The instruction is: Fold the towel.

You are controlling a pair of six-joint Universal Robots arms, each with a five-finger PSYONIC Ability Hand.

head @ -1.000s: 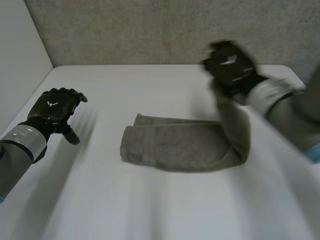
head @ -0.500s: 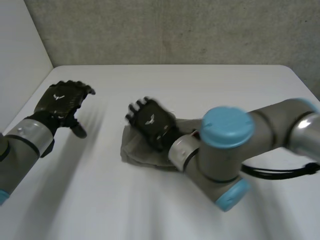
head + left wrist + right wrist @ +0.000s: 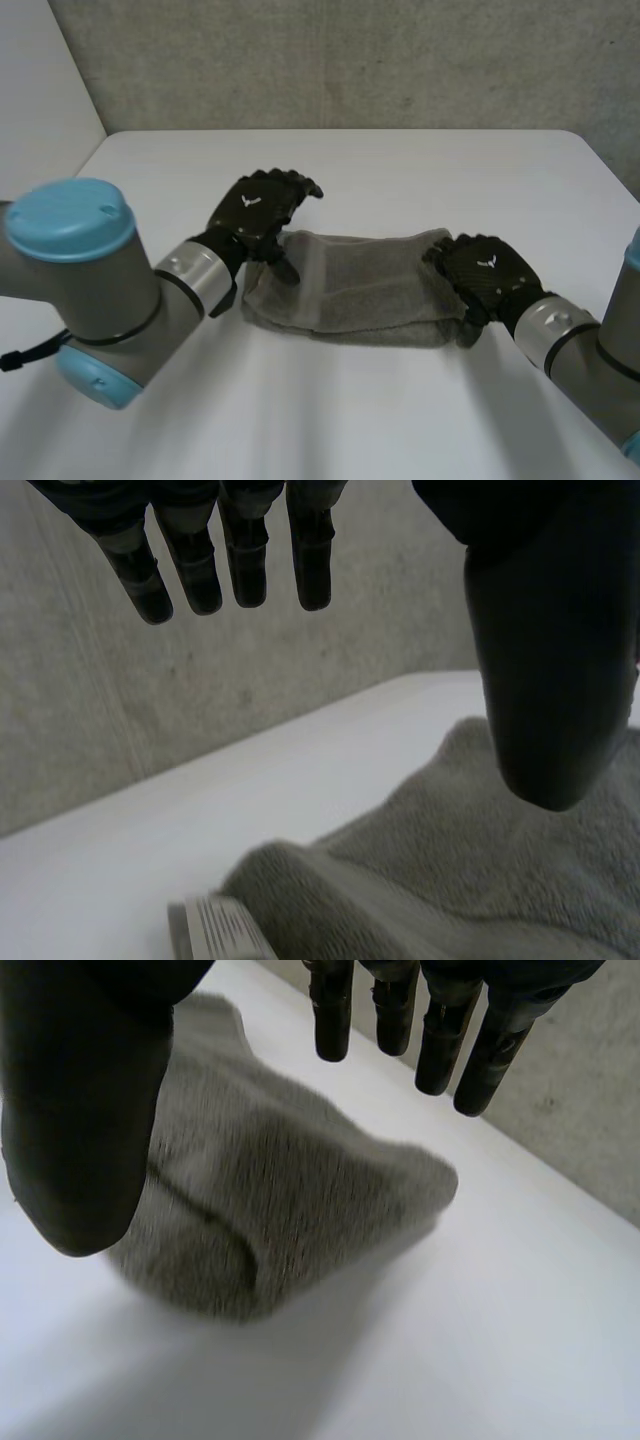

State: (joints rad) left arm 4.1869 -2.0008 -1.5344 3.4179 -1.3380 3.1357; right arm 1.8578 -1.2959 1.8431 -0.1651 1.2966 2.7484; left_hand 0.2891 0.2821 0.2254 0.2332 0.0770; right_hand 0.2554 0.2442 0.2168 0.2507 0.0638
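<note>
Towel [image 3: 355, 290] is lying in the middle of the table [image 3: 400, 165] as a folded strip, long axis running left-right. Each hand is sitting at its own short end, about equally near: left hand [image 3: 255, 212] over the left end's far corner, right hand [image 3: 487, 275] at the right end. Both are tipped nearly level, fingers straight and thumb spread, gripping nothing, so I'm reading the next fold as end-to-end.

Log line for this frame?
towel: folded strip, lying flat | left hand: open, at left end | right hand: open, at right end
</note>
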